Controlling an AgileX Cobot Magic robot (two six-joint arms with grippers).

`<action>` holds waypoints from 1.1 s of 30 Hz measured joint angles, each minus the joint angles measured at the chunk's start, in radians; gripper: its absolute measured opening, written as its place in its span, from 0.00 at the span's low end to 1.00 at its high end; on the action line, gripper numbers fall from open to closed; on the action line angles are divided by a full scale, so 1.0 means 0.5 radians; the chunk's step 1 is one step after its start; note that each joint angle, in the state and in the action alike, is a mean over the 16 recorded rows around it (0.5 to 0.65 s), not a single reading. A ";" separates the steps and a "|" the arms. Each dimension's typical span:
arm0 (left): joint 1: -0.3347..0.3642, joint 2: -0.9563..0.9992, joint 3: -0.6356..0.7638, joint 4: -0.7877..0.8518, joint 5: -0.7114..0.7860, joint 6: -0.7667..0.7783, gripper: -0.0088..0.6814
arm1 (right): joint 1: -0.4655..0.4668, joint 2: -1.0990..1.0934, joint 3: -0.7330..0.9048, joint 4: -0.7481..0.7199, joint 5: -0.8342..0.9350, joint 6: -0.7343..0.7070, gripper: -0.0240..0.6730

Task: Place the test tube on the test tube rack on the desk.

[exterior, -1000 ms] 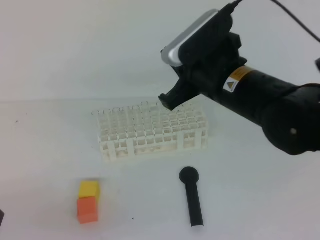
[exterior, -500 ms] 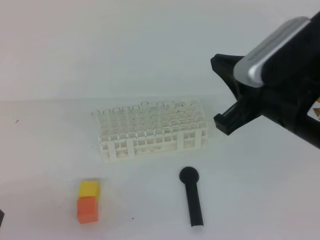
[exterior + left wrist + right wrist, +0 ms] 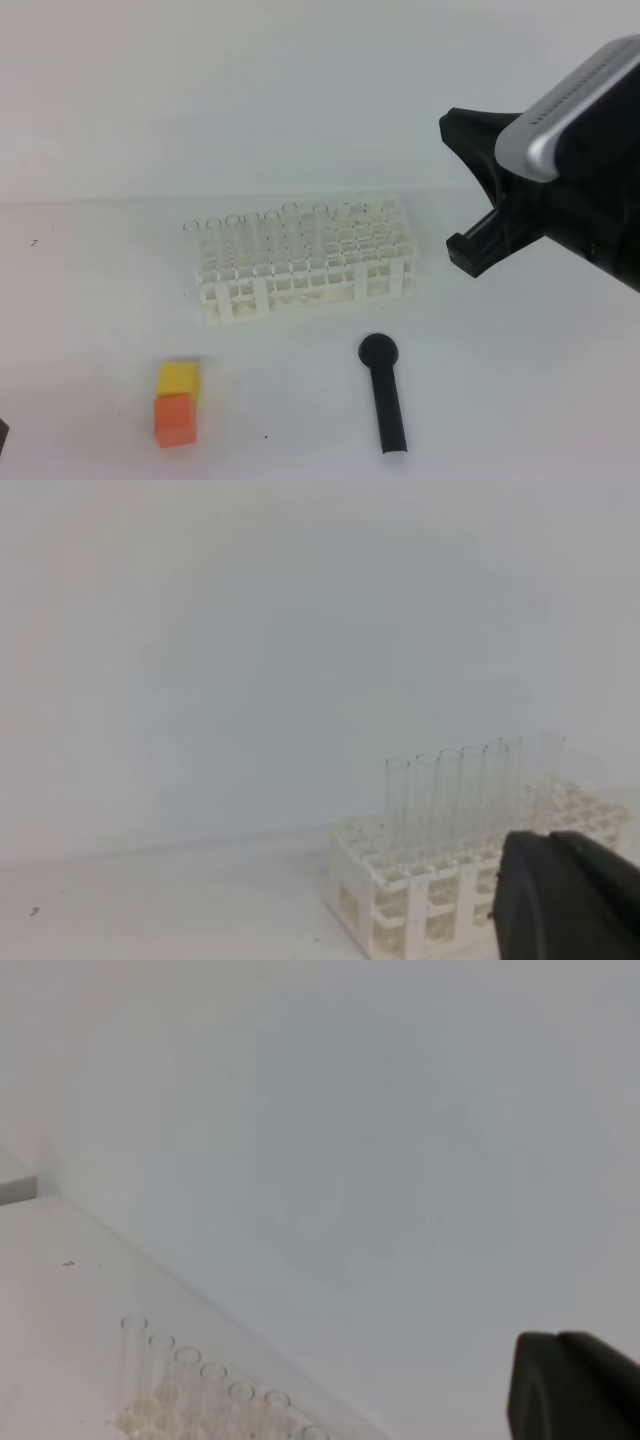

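The white test tube rack (image 3: 300,275) stands on the desk (image 3: 500,380). Several clear test tubes (image 3: 290,215) stand upright along its back row. They also show in the left wrist view as test tubes (image 3: 450,790) in the rack (image 3: 400,880), and in the right wrist view as a row of round tube rims (image 3: 160,1355). My right gripper (image 3: 468,255) hangs in the air to the right of the rack, apart from it, shut and holding nothing. In its own view the right gripper (image 3: 570,1380) is a dark block. My left gripper (image 3: 560,880) is shut and empty, well short of the rack.
A black round-headed club (image 3: 385,395) lies on the desk in front of the rack's right end. At the front left a yellow block (image 3: 178,378) sits against an orange block (image 3: 174,418).
My right gripper has pulled away from above the rack's right end, moving right and nearer the camera. The rack, tubes, club and blocks have not moved.
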 joint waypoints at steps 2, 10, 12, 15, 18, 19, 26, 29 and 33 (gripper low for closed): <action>0.000 0.000 0.000 0.000 0.000 0.000 0.01 | 0.000 0.004 0.000 0.009 -0.012 -0.005 0.03; 0.000 0.000 0.000 0.000 0.000 0.000 0.01 | 0.000 0.020 0.001 0.112 -0.083 -0.076 0.03; 0.000 0.000 0.000 0.000 0.000 0.000 0.01 | 0.000 0.022 0.001 0.171 -0.102 -0.125 0.03; 0.000 0.000 0.000 0.000 -0.002 0.000 0.01 | 0.000 0.022 0.001 0.290 -0.127 -0.240 0.03; 0.000 0.000 0.000 0.000 -0.003 0.000 0.01 | -0.001 0.022 0.001 0.456 -0.145 -0.409 0.03; 0.000 0.000 0.000 0.000 -0.003 0.000 0.01 | -0.003 0.022 0.001 0.521 -0.148 -0.475 0.03; 0.000 0.000 0.000 0.000 -0.006 0.000 0.01 | -0.078 -0.007 0.001 0.969 -0.072 -0.947 0.03; 0.000 0.000 0.000 0.000 -0.006 0.000 0.01 | -0.156 -0.038 0.001 1.110 0.013 -1.105 0.03; 0.000 0.000 0.000 0.000 -0.006 0.000 0.01 | -0.305 -0.108 0.001 1.226 0.164 -1.234 0.03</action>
